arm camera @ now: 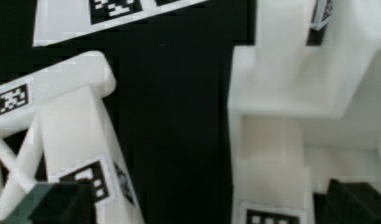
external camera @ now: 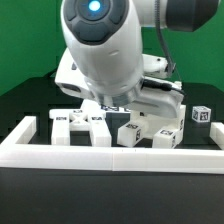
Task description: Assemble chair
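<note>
- While the chair parts (external camera: 78, 128) lay loose on the black bench (external camera: 25, 105), behind the white border frame (external camera: 110, 155), the arm (external camera: 100, 45) hung low over them.
- Fingers (arm camera: 54, 205) stood wide apart, holding nothing, above a blocky piece (arm camera: 276, 120) beside a ladder-like piece (arm camera: 62, 120).
- Likely risk: closing off-centre could shove the ladder-like piece or tip the blocky one.

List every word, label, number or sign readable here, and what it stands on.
No words, brands or numbers anywhere.
Wrist view, chair parts: only black-and-white square tag markers, coded patterns, not text.
Exterior view, small block: same kind of tag, too small to read.
</note>
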{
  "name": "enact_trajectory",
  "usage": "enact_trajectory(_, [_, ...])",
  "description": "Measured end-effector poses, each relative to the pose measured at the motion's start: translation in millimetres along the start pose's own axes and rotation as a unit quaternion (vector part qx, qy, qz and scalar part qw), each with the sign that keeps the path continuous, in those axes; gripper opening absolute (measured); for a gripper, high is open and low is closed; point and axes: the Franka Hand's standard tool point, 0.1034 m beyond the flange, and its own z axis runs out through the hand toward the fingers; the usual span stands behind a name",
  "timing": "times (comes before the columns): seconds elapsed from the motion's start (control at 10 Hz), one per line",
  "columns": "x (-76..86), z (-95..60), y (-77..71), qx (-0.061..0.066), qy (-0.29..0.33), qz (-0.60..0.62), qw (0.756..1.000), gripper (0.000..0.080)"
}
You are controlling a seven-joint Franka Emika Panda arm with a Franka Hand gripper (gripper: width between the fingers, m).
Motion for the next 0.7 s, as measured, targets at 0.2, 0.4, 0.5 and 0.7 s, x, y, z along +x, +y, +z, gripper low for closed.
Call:
enact_trajectory(0.2, [2.5,-1.0,5.4,0.004,0.0,0.003,1.0,0.0649])
enact_trajectory(0.4, [3.2,-0.6,5.6,0.004,0.001,0.004,1.0,0.0649])
enact_trajectory(0.5, [5.8,-1.3,5.9,0.005,0.006,-0.001,1.0,0.0649])
enact_trajectory(0.7, [10.8,-7.8,11.0,0.01,0.022,-0.017,1.0,0.0649])
